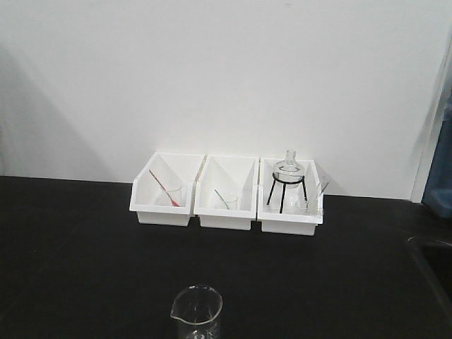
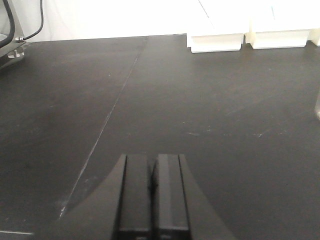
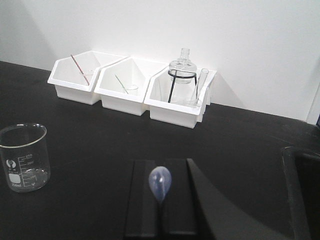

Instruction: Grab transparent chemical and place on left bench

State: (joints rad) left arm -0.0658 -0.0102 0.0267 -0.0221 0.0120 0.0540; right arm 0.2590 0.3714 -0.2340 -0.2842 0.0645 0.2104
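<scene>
**Clear pipette sitting in R claw over the black bench**

The R gripper (image 3: 160, 164) is pinching the clear pipette (image 3: 160, 182). Its whitish bulb is poking up betw. the two dark fingers (image 3: 142, 200) and the thin stem is running down the gap, mostly hidden. Can't tell if the tip is touching anything. The claw is hanging over the black bench (image 1: 85, 268), in front of the bins and well apart from them.

The L gripper (image 2: 152, 160) is hovering low over bare bench top, its fingers pressed together w/ nothing visible betw. them.

Three white bins are lining the back edge by the wall:
- The left bin (image 1: 161, 205) is holding a red pipette (image 1: 162, 187), leaning diagonally.
- The middle bin (image 1: 226, 212) is holding a small beaker w/ a thin greenish stick (image 1: 221, 196) leaning in it.
- The right bin (image 1: 289, 219) is holding a round glass flask (image 1: 289, 168) on a black tripod stand (image 1: 284, 192). Other clear glassware sits beside it, too faint to name.

A larger glass beaker (image 3: 24, 157) is standing upright on the bench near the front, to the left of the R gripper in the wrist view, apart from everything else.
</scene>
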